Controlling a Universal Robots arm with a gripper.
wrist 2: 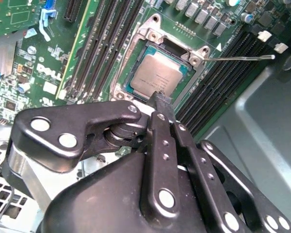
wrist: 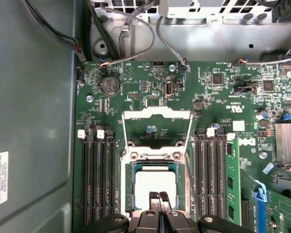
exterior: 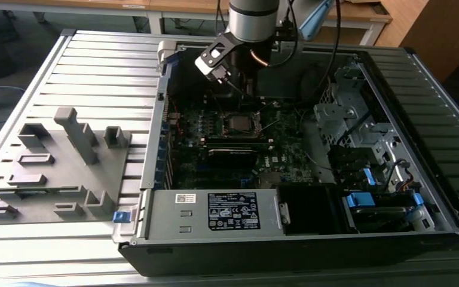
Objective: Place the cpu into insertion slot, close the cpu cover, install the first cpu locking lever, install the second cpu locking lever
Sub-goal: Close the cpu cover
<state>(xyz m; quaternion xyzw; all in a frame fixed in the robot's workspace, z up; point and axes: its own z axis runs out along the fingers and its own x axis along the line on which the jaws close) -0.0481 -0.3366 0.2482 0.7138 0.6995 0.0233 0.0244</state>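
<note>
One of the four steps looked done. On the exterior view's left sat a grey parts holder (exterior: pixel 54 167); beside it, within the open computer case (exterior: pixel 293 254), the cpu (wrist: pixel 155 187) lay flat in the insertion slot (wrist: pixel 128 191). The gripper (wrist: pixel 159 198), fingers pressed together and holding nothing, hung at the chip's edge. The cpu cover (wrist: pixel 157 114) stood swung up, and one locking lever (wrist 2: pixel 242 58) stuck out free, so the cover and both levers were left to do.
</note>
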